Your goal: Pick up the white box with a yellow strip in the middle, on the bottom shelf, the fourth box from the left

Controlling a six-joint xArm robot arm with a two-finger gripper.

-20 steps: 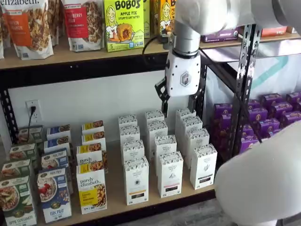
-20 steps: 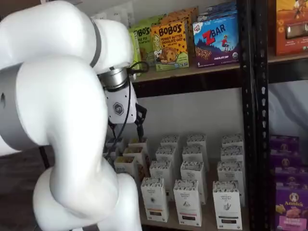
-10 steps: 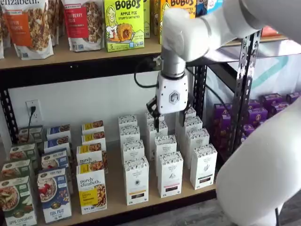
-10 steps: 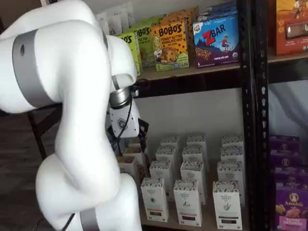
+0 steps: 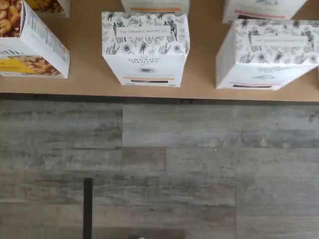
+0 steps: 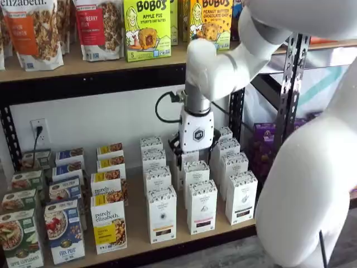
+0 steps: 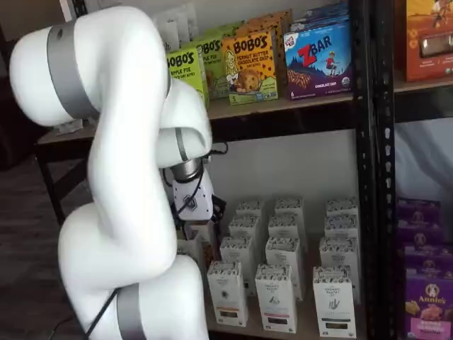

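- White box [image 6: 162, 214], tall and narrow with a speckled band at its top, stands upright at the front edge of the bottom shelf [image 6: 136, 234], heading a row of like cartons that runs back toward the wall.
- Wrist view shows the same carton [image 5: 145, 48] from above: patterned lid, "Organic Pantry" lettering, thin dark strip low on its face, its foot close to the board's [image 5: 89, 79] front lip.
- Just beside it on one side is a "purely elizabeth" box [image 6: 109, 225] with a yellow label; on the other side a second white carton [image 6: 201, 205], a strip of bare board between them.
- Blue cereal box [image 6: 64, 230] stands further along the front row.
- Gripper [image 6: 187, 152], white-bodied, hangs over the floor in front of the shelf, well apart from the front box; nothing is in it.
- Jaws show in front of the boxes in both shelf views; they stand fully apart and hold nothing.
- Grey plank floor [image 5: 159, 169] lies below the shelf's front.
- Upper shelf [image 6: 100, 67] carries Bobo's boxes [image 6: 146, 29].
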